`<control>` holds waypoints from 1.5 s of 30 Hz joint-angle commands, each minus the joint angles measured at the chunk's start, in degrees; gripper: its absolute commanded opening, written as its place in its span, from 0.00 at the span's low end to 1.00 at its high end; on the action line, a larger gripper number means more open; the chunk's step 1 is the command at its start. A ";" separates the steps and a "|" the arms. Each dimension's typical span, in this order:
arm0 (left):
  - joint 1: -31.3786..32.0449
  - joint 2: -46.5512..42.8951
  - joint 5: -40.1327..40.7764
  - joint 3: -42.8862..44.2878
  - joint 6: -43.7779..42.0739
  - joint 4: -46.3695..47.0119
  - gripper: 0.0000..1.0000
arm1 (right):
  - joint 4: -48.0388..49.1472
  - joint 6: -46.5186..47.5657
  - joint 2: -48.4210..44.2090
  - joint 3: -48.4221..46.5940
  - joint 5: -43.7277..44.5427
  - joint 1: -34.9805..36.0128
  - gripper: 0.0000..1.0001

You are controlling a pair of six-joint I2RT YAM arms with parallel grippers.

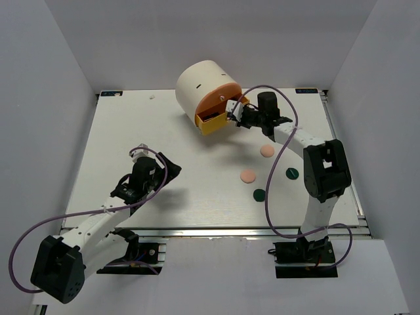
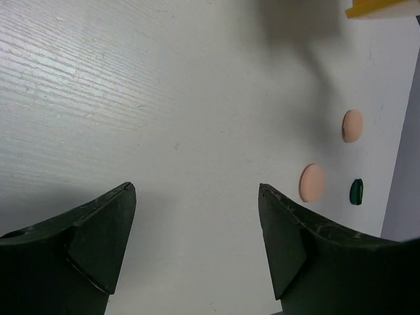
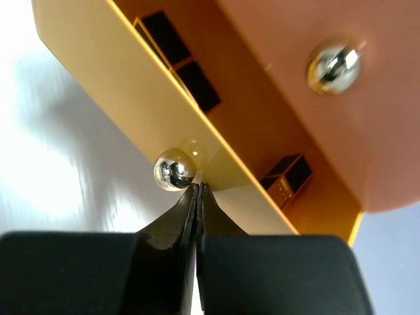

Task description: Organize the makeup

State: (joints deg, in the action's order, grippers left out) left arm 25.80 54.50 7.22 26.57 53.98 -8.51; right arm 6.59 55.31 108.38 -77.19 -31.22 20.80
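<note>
Seen from the top camera, the cream cylinder [image 1: 200, 85] stands at the far part of the worktop [image 1: 144, 118] with its yellow drawer [image 1: 213, 123] pulled out toward my bases. My right tool [image 1: 237, 117] sits at the middle of that drawer's front. My left tool [image 1: 146, 159] hangs well apart from the cylinder, off to its left and nearer me. The loose makeup lies flat on the near side of the cylinder, below the drawer's mouth: two peach-pink discs [image 1: 266, 151] and two dark green discs [image 1: 259, 194], all on my right arm's side. They are round, so I have no long axis to line up with, and I judge the right tool much the nearer. From my left wrist, the left tool [image 2: 197, 223] is spread wide and empty, with bare worktop between its fingers. Two peach-pink discs [image 2: 312, 182] and one dark green disc [image 2: 356, 191] lie ahead to its right, between it and the yellow drawer [image 2: 380, 6] of the cylinder. From my right wrist, the right tool [image 3: 198, 191] has its tips pressed together with nothing between them, just beside the silver knob [image 3: 174, 170] on the drawer front, not around it. Black-and-gold palettes [image 3: 197, 85] already lie inside that drawer.
</note>
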 commanded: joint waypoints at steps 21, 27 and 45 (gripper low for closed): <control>-0.49 1.84 -1.16 1.47 -0.71 1.22 0.84 | 14.94 -17.69 9.92 -11.05 8.55 3.37 0.00; -0.58 1.66 -1.16 1.65 -1.06 1.31 0.86 | 15.73 -18.04 10.80 -11.84 9.25 3.72 0.00; -0.49 -2.11 2.09 1.30 -1.07 -0.36 0.98 | 14.33 -31.48 0.26 -0.26 9.52 2.15 0.39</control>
State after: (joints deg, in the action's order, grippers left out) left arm 25.61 54.17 7.66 26.61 52.99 -8.80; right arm 19.07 29.43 114.96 -80.42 -20.36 23.75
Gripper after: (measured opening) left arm 0.976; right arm 0.336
